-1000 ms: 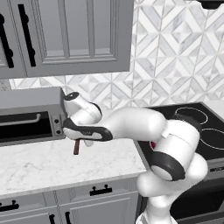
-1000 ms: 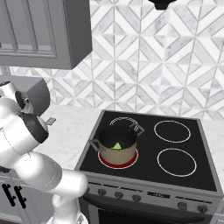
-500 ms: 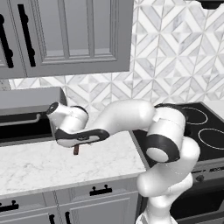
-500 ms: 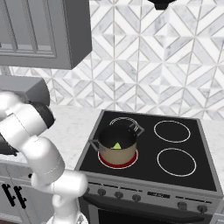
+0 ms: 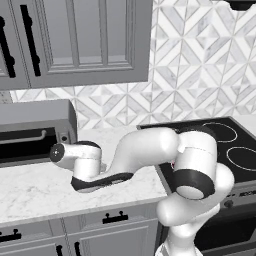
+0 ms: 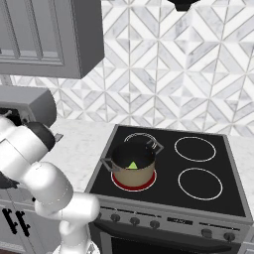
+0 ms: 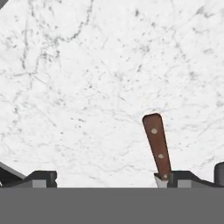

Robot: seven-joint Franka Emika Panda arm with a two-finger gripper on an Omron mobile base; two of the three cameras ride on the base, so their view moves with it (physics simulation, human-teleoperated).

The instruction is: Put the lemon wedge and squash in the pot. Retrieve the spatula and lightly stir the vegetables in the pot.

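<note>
The spatula [image 7: 156,149] lies flat on the white marble counter [image 7: 87,87]. Its reddish-brown handle with small rivets points toward the counter's front edge, and the start of its light blade sits at the bottom of the hand view. My gripper [image 7: 113,179] hangs open above it with the fingertips [image 7: 41,178] far apart. The handle lies just inside the right one, and nothing is held. On the stove's front left burner stands the tan pot [image 6: 133,166], with the green lemon wedge [image 6: 132,165] inside. The squash is hidden.
A grey toaster oven [image 5: 35,131] stands on the counter to the left of my hand, against the wall. The black stove top [image 6: 198,168] is to the right. Grey wall cabinets [image 5: 75,40] hang above the counter, whose front edge [image 5: 75,210] runs below my arm.
My arm has swung left and lower over the counter, and its hand now covers the spatula in the left base view. The gripper stayed open. Pot and wedge have not moved.
</note>
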